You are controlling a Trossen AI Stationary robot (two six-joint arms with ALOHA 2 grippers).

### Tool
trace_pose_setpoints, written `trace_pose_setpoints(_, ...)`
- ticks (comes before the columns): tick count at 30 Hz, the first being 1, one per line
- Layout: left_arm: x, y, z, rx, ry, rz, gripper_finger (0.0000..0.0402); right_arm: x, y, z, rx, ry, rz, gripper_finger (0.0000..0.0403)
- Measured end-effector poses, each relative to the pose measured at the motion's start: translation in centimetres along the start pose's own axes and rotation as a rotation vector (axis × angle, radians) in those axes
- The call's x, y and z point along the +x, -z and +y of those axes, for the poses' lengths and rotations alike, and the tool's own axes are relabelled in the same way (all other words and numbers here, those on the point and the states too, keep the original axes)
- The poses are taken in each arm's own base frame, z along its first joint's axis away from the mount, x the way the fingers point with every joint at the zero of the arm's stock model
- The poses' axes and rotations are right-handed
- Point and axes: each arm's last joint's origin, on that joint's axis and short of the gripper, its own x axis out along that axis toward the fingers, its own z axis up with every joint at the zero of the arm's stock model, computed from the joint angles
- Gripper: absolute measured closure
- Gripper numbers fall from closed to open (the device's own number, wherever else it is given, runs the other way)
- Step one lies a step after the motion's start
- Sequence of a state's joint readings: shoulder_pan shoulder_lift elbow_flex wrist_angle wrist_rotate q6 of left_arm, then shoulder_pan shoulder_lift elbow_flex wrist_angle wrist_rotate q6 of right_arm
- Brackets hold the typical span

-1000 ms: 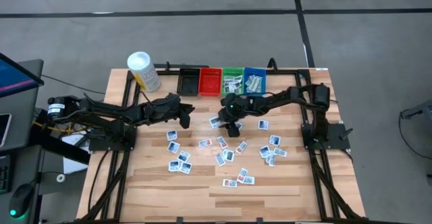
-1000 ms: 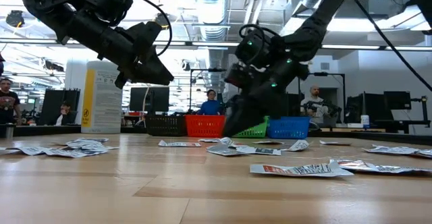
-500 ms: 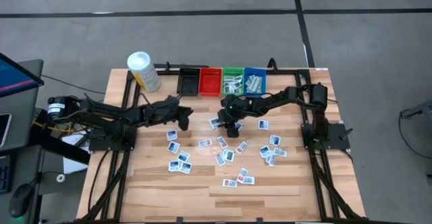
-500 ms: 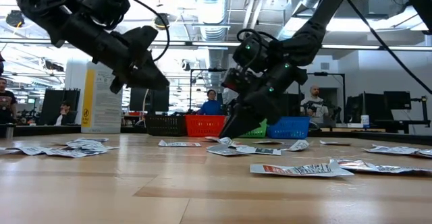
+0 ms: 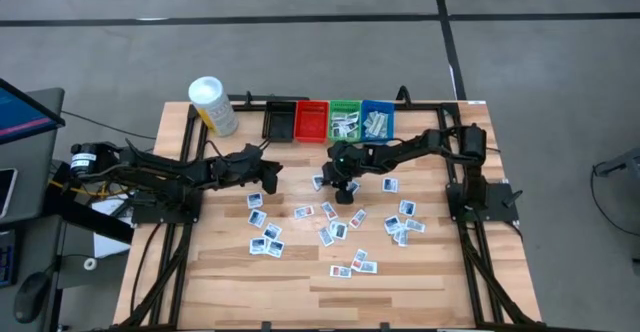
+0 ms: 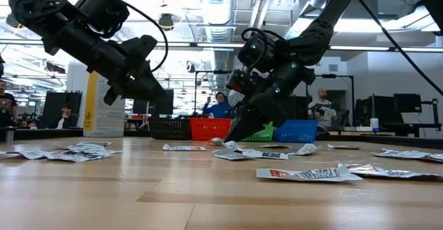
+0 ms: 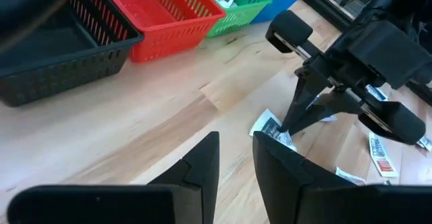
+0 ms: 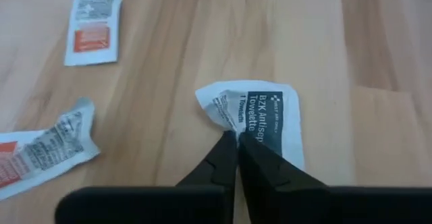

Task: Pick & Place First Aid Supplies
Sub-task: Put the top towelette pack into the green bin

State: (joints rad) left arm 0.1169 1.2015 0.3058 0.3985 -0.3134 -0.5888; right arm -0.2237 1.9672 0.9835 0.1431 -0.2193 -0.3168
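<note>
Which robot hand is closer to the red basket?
It's close, but probably the left. In the high view the left gripper sits just in front of the red basket, slightly to its left. The right gripper is farther down the table, pinching a packet.

bins (image 5: 329,120): 4 | bottle (image 5: 212,105): 1 | arms: 2 | loose packets (image 5: 330,223) on table: roughly 25

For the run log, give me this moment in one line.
right pincer: shut on towelette packet | left pincer: open, empty, above table
</note>
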Motion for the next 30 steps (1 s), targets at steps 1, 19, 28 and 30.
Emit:
trace_pose_setpoints(1,0.0,0.0,0.0,0.0,0.0,0.0,0.0311,-0.1,-0.1,-0.1,-0.005,0.004,0.002,0.0394)
trace_pose_setpoints(19,0.0,0.0,0.0,-0.024,0.004,-0.005,0.0311,-1.9,-2.9,-2.3,-0.064,0.078,-0.013,0.0402)
trace_pose_setpoints(28,0.0,-0.1,0.0,-0.024,0.002,-0.008,0.0311,-2.5,-4.1,-2.9,-0.098,0.065,0.02,0.0402)
trace_pose_setpoints(30,0.0,-0.1,0.0,-0.025,-0.002,-0.011,0.0311,-2.8,-4.5,-3.2,-0.104,0.065,0.025,0.0402)
